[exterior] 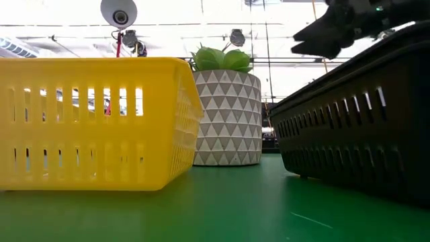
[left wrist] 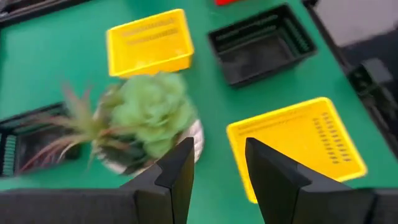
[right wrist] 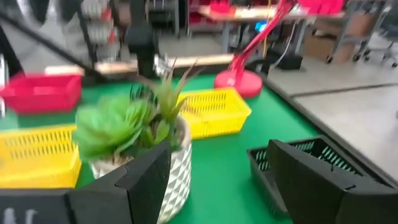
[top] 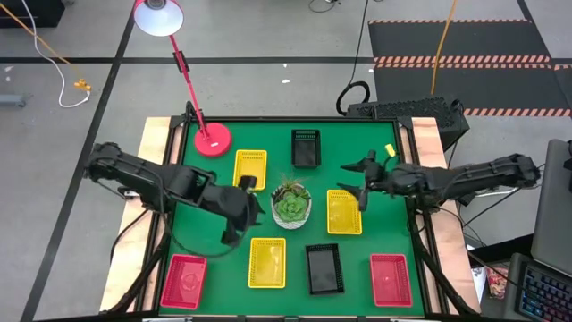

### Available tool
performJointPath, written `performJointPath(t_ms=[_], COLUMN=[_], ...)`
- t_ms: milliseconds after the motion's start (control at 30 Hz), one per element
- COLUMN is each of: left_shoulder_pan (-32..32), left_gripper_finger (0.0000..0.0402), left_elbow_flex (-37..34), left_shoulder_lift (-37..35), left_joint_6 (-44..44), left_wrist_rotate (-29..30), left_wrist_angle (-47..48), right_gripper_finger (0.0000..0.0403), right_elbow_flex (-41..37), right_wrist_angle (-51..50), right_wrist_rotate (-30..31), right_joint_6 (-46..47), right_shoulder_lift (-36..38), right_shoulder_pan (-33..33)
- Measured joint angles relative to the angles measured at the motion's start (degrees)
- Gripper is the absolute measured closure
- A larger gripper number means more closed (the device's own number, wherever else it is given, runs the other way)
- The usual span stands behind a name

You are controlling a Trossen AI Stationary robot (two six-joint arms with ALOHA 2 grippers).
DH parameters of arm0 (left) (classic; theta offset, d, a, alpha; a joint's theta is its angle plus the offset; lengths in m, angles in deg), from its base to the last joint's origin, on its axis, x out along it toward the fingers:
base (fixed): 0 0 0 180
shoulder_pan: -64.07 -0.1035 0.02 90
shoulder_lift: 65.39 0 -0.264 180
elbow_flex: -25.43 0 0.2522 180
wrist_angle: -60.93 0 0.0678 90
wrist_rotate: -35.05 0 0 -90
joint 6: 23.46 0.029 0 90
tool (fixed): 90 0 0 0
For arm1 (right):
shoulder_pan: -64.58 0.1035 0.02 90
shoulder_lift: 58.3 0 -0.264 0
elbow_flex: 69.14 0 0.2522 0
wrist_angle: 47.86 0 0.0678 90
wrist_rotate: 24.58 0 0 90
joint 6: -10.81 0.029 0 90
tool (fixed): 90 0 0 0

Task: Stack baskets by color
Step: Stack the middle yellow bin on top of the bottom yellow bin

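Several baskets lie singly, bottom down, on the green table. There are three yellow ones [top: 250, 168] [top: 344, 211] [top: 267, 262], two black ones [top: 306, 148] [top: 323, 268] and two red ones [top: 185, 281] [top: 391, 279]. My left gripper [top: 254, 213] [left wrist: 217, 152] hovers just left of the potted succulent [top: 291, 204], slanting down, open, with nothing between its fingers. My right gripper [top: 356, 182] [right wrist: 217, 180] hangs above the table right of the plant, near the right yellow basket [left wrist: 161, 40], wide open and holding nothing.
The succulent's pot [exterior: 225, 117] stands mid-table between the two grippers. The red lamp base [top: 213, 139] sits at the far left, its arm reaching back to the shade [top: 159, 16]. Wooden rails edge the table's left and right sides.
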Motion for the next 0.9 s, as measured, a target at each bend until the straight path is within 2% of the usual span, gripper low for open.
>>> performJointPath(t_ms=[133,233,333,500,633,733,900], left_shoulder_pan=[-3.17,-5.68,-8.09,-11.76,-14.2,-14.98,-14.89], left_gripper_finger=[0.0254,0.0254,0.0254,0.0254,0.0254,0.0254,0.0254], left_elbow_flex=[-11.57,-17.68,-21.72,-25.74,-28.03,-29.32,-29.46], left_shoulder_lift=[-6.25,-9.13,-10.34,-10.46,-10.45,-10.44,-10.44], left_joint_6=[-1.8,-3.7,-6.28,-8.48,-8.73,-9.14,-10.99], left_wrist_rotate=[0.01,0.42,4.2,7.07,7.14,7.33,7.99], left_wrist_angle=[-8.73,-10.92,-10.32,-9.62,-13.72,-17.27,-18.5], right_gripper_finger=[0.014,0.014,0.014,0.014,0.014,0.014,0.014], right_elbow_flex=[5.25,10.1,14.63,20.49,22.69,22.7,22.72], right_wrist_angle=[-4.38,-8.92,-12.43,-26.25,-37.03,-41.44,-46.75], right_wrist_rotate=[-0.04,-0.02,-0.02,-0.04,-0.73,-3.24,-3.21], right_joint_6=[-0.32,-0.08,0.03,3.6,10.32,15.51,21.97], right_shoulder_lift=[-7.22,-11.89,-15.69,-21.3,-25.05,-27.16,-29.66], right_shoulder_pan=[1.5,2.66,4.12,7.76,11.46,14.44,19.05])
